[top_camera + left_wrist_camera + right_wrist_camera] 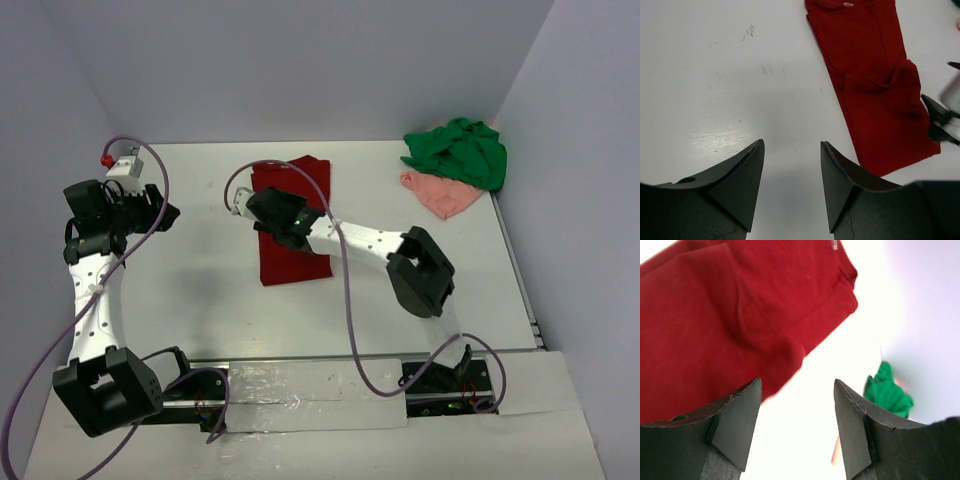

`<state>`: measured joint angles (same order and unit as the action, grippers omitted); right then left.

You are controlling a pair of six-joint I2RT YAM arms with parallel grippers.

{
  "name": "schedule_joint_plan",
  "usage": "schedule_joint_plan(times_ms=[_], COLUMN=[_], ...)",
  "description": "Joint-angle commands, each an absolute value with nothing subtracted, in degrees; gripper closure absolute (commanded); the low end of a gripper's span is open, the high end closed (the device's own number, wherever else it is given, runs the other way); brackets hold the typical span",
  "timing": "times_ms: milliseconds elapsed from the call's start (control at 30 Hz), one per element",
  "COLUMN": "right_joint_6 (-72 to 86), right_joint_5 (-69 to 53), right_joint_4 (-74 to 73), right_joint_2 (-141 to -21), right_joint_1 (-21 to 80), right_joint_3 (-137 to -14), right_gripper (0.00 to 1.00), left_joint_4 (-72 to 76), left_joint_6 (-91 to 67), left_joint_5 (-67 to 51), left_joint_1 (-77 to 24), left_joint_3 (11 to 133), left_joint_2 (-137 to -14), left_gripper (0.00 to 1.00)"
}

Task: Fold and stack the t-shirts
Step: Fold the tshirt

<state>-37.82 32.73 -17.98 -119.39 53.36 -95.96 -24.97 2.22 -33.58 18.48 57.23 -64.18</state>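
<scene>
The dark red t-shirt lies folded into a long narrow strip in the middle of the white table. It also shows in the left wrist view and in the right wrist view. My right gripper hovers open and empty over the strip's far half. My left gripper is open and empty over bare table, left of the shirt. The green t-shirt lies crumpled on the pale pink one at the back right corner.
Lavender walls close in the table at the back and on both sides. A white camera mount with a red knob sits on my left arm's wrist at the back left. Purple cables loop over the table from both arms. The right arm's forearm crosses the table's middle.
</scene>
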Motion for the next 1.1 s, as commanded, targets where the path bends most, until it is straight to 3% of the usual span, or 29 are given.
schedule_joint_plan(times_ms=[0,233,467,1067], right_joint_6=[-34.6,-29.3,-28.1,-30.9], right_joint_5=[33.8,28.6,27.2,26.8], right_joint_4=[-19.3,-26.4,-25.8,-19.8], right_joint_2=[-109.0,-101.4,-102.3,-113.9], right_joint_1=[58.1,64.2,67.9,68.9], right_joint_3=[-91.4,-80.4,-71.8,-72.1], right_gripper=[0.34,0.35,0.36,0.38], left_joint_4=[-24.8,-25.0,-25.3,-25.2], left_joint_6=[3.0,2.9,2.9,3.3], left_joint_5=[-35.4,-35.6,-35.7,-35.8], left_joint_1=[18.9,18.9,18.9,18.9], left_joint_3=[56.9,57.0,57.2,57.2], left_joint_2=[-62.3,-62.2,-61.7,-61.0], left_gripper=[0.42,0.43,0.42,0.42])
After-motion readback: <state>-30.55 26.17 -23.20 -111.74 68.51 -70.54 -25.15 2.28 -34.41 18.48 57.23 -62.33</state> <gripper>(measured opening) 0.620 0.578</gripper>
